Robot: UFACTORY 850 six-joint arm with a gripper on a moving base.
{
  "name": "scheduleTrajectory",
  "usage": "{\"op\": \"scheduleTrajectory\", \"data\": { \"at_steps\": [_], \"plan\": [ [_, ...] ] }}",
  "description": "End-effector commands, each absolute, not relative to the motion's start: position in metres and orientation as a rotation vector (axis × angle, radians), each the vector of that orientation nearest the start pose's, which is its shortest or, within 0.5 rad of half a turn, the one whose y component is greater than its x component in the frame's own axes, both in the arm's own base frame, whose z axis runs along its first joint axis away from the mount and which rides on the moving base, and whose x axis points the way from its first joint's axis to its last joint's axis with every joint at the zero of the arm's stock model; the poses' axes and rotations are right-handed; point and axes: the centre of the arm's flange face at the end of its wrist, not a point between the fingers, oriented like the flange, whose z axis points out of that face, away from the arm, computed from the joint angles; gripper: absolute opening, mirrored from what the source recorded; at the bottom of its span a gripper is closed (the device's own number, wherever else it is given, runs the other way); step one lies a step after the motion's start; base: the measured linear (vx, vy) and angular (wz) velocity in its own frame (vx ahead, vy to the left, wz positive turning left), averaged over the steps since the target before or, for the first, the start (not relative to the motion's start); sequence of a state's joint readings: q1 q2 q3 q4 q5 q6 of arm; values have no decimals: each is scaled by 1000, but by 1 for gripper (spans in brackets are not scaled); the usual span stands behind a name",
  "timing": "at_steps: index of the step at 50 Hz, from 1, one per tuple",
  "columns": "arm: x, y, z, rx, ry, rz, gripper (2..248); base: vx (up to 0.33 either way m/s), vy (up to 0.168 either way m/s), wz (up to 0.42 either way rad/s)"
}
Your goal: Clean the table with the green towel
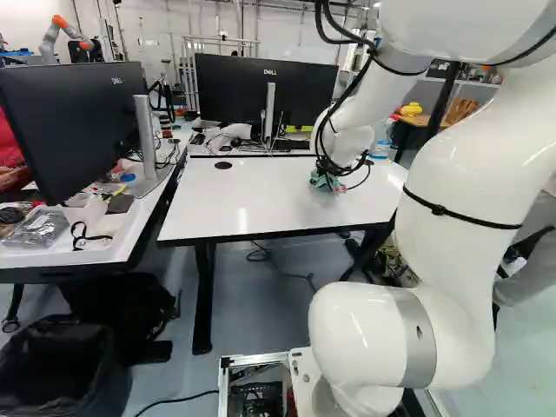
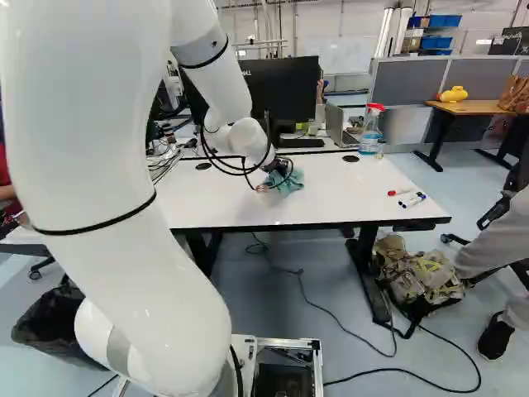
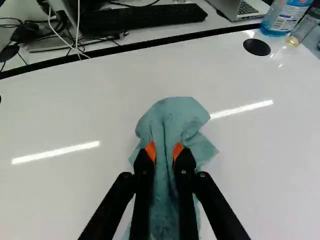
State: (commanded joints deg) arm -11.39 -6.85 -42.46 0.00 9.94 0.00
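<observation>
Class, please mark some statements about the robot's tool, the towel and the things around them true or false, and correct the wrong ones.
1. The tool is gripping the green towel. True.
2. The spray bottle is lying on its side. False: the spray bottle stands upright.
3. Markers lie on the same white table as the towel. True.
4. The pads on the tool are blue. False: the pads are orange.
5. The keyboard lies under the towel. False: the keyboard is beyond the white table's far edge.

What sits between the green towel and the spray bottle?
Bare white tabletop, then a round black disc just short of the bottle; wrist view shows it.
</observation>
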Motion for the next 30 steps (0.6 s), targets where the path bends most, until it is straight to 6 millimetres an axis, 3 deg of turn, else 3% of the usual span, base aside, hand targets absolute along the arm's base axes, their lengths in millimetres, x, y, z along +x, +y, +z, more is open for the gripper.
{"op": "scheduleTrajectory", "data": {
  "at_steps": [16,30],
  "plan": [
    [446,-73,429,-2949,240,-1229,55,0,0,0],
    [445,-71,429,-2948,235,-1229,55,0,0,0]
  ]
}}
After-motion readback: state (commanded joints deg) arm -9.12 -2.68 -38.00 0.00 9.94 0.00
